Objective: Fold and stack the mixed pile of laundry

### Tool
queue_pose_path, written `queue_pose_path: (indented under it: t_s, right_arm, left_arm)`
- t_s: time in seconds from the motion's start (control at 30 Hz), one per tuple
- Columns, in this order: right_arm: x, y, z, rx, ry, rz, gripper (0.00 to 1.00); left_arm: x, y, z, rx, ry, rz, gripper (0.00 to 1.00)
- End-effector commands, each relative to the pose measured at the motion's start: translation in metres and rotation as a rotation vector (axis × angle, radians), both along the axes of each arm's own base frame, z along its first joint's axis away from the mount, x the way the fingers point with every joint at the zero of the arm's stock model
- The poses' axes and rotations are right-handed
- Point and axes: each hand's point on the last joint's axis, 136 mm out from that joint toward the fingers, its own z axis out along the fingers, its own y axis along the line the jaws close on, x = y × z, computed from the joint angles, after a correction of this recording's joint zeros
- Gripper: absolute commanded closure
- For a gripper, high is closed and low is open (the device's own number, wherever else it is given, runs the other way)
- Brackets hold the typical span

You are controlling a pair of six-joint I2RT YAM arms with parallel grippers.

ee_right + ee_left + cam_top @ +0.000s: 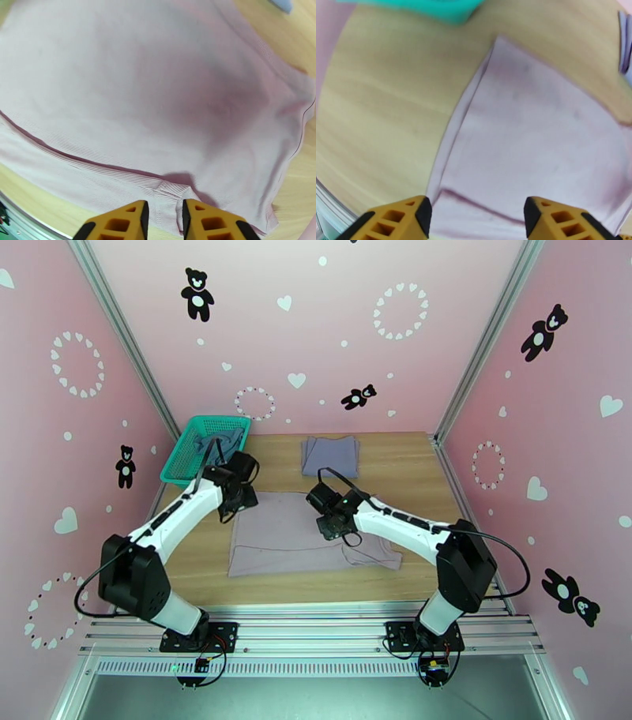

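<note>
Left gripper (478,209) gapes wide, right gripper (165,209) is slightly parted, both empty above the pale mauve-grey garment (276,536)

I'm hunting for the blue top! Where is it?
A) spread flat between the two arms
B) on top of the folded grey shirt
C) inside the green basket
C: the dusty blue top lies bunched inside the green mesh basket at the far left.
</note>
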Motion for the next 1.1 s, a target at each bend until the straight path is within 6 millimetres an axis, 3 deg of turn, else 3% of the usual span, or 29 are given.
queue_pose_path:
  t_s: [0.0,0.1,0.23,0.47,0.67,1.07]
  right_arm:
    - [0.004,-0.011,0.018,0.035,0.022,0.022,0.70]
    - [0.012,-0.017,0.021,0.052,0.023,0.008,0.69]
    - [0.014,-0.023,0.019,0.057,0.034,0.000,0.70]
    - [0.011,-0.027,0.005,0.060,0.062,-0.008,0.71]
    - [0.009,-0.030,-0.001,0.053,0.074,-0.014,0.71]
    - [0.010,-0.031,-0.001,0.049,0.076,-0.017,0.72]
  left_arm:
    - [0.028,0.004,-0.028,0.028,0.083,-0.073,0.42]
    - [0.054,-0.001,-0.052,0.025,0.112,-0.110,0.47]
    - [0.071,0.000,-0.076,0.040,0.155,-0.111,0.50]
    - [0.097,0.010,-0.085,0.088,0.130,-0.091,0.51]
    - [0.103,0.020,-0.103,0.085,0.171,-0.079,0.51]
    - [0.105,0.017,-0.127,0.073,0.220,-0.085,0.50]
